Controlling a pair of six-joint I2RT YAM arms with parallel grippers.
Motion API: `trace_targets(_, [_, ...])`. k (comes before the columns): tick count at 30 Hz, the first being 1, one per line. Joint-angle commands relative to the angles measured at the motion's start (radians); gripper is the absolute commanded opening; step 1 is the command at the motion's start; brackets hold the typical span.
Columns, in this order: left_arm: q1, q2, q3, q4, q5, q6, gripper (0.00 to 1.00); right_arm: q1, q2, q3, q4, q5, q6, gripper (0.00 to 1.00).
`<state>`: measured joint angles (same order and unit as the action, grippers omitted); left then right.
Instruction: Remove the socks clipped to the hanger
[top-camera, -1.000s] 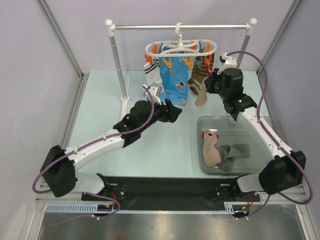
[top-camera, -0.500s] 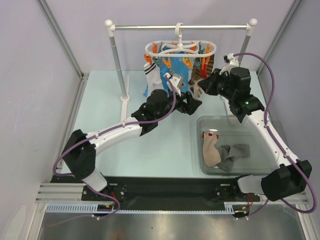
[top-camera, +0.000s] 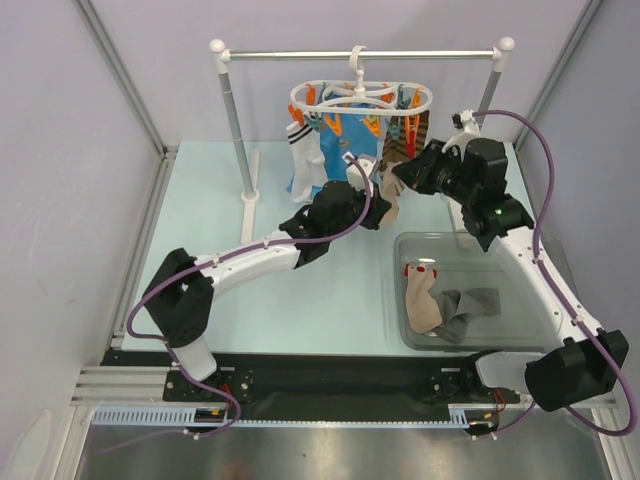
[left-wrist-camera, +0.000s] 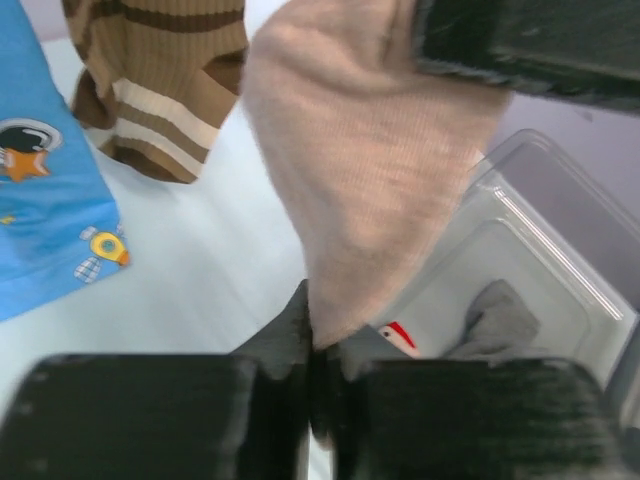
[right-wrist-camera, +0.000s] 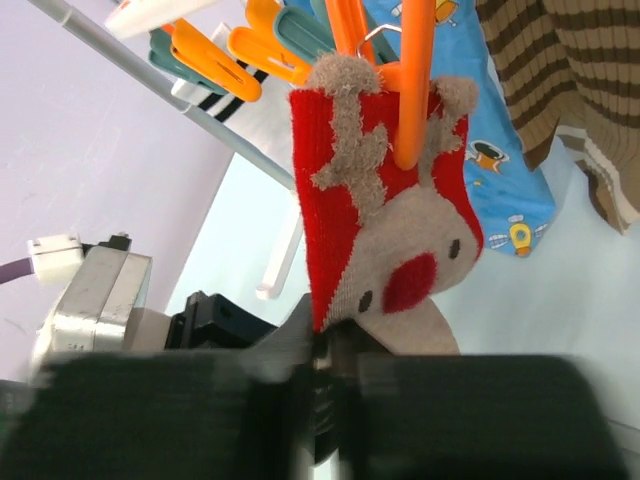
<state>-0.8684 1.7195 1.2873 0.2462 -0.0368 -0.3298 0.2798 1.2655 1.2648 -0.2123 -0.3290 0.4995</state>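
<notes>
Nearest our bases, the clear bin (top-camera: 520, 262) holds a beige sock (top-camera: 420, 305) and a grey sock (top-camera: 468, 302), so we take it for the drop spot. Just beyond it, the left gripper (left-wrist-camera: 318, 375) has its fingers pinched together on the toe end of the reindeer sock (left-wrist-camera: 370, 170). The right gripper (right-wrist-camera: 322, 350) is closed on the same sock's red cuff, just below the orange clip (right-wrist-camera: 408, 90) that bites it; we judge that the paired hold is there to tug it free. Farther back, the brown striped sock (left-wrist-camera: 160, 90) and the blue cartoon cloth (left-wrist-camera: 40, 200) hang from the white hanger (top-camera: 296, 98), hooked on the metal rail (top-camera: 300, 53).
</notes>
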Motion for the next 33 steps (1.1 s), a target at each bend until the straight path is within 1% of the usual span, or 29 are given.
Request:
trace_targets(1, [-0.01, -0.034, 0.034, 0.019, -0.038, 0.011, 0.05, -0.005, -0.043, 0.016, 0.002, 0.018, -0.007, 0.22])
trace_targets(2, [-0.014, -0.038, 0.021, 0.024, -0.04, 0.012, 0.0, -0.008, -0.044, 0.025, -0.013, 0.045, -0.012, 0.29])
trace_targets(3, [-0.018, -0.043, 0.017, 0.03, -0.043, 0.014, 0.0, -0.01, -0.044, 0.039, -0.028, 0.062, -0.019, 0.33])
trace_targets(4, [-0.021, -0.046, 0.011, 0.042, -0.043, 0.014, 0.0, -0.01, -0.046, 0.065, -0.056, 0.08, -0.038, 0.4])
trace_targets(7, [-0.029, -0.054, 0.001, 0.045, -0.04, 0.015, 0.0, -0.014, -0.035, 0.126, -0.104, 0.146, -0.068, 0.49])
trace_targets(11, [-0.038, -0.055, 0.003, 0.042, -0.04, 0.023, 0.0, -0.019, 0.001, 0.263, -0.171, 0.197, -0.157, 0.5])
trace_targets(14, [-0.043, -0.057, 0.0, 0.042, -0.037, 0.017, 0.0, -0.021, 0.044, 0.321, -0.196, 0.258, -0.217, 0.51])
trace_targets(15, [-0.044, -0.058, 0.0, 0.042, -0.034, 0.015, 0.0, -0.019, 0.069, 0.359, -0.2, 0.265, -0.232, 0.52])
trace_targets(19, [-0.049, -0.061, -0.002, 0.041, -0.031, 0.012, 0.0, -0.022, 0.127, 0.427, -0.211, 0.26, -0.274, 0.53])
trace_targets(25, [-0.049, -0.07, -0.006, 0.042, -0.025, 0.015, 0.0, -0.025, 0.173, 0.449, -0.168, 0.229, -0.303, 0.57])
trace_targets(29, [-0.049, -0.075, -0.011, 0.042, -0.02, 0.018, 0.0, -0.025, 0.192, 0.424, -0.122, 0.167, -0.335, 0.57])
trace_targets(33, [-0.049, -0.078, -0.016, 0.045, -0.014, 0.017, 0.0, -0.025, 0.192, 0.384, -0.069, 0.154, -0.365, 0.57])
